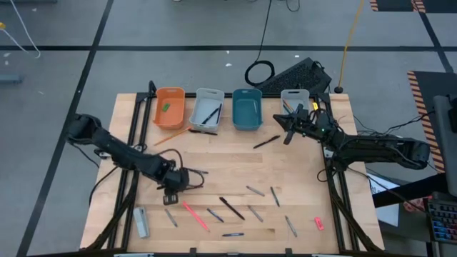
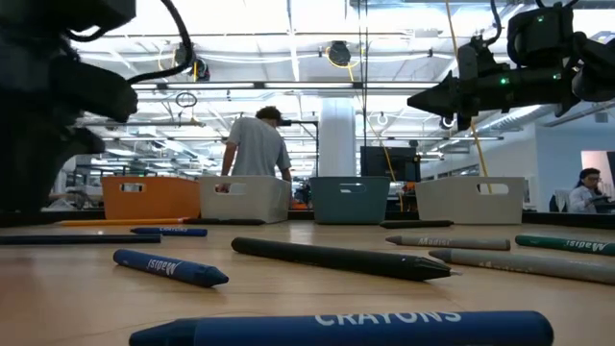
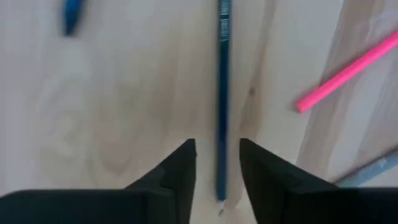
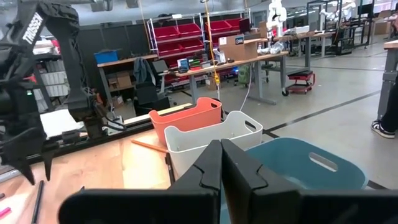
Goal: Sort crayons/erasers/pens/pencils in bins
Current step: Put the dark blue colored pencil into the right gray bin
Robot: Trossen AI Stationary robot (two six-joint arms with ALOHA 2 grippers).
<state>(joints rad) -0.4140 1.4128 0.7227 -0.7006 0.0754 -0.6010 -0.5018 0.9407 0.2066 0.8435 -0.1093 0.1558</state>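
Note:
My left gripper (image 1: 173, 187) hangs open low over the table's near left. Its fingers stand on either side of a dark blue pencil (image 3: 222, 93) lying flat on the wood, with a gap on each side. My right gripper (image 1: 288, 130) is shut on nothing, raised above the table (image 2: 434, 98) beside the far-right grey bin (image 1: 294, 100). The orange bin (image 1: 170, 107) holds a green eraser (image 1: 166, 107). A grey bin (image 1: 208, 109) holds dark pens. The teal bin (image 1: 247, 109) stands between the two grey ones. A pink-red eraser (image 1: 318, 223) lies near right.
Loose sticks lie across the near half: a pink one (image 1: 194, 214), a black pen (image 1: 230, 208), several grey and blue crayons. Another black pen (image 1: 265, 142) and an orange pencil (image 1: 171, 137) lie before the bins. A grey block (image 1: 141, 221) sits near left. A person (image 2: 258, 144) stands beyond the table.

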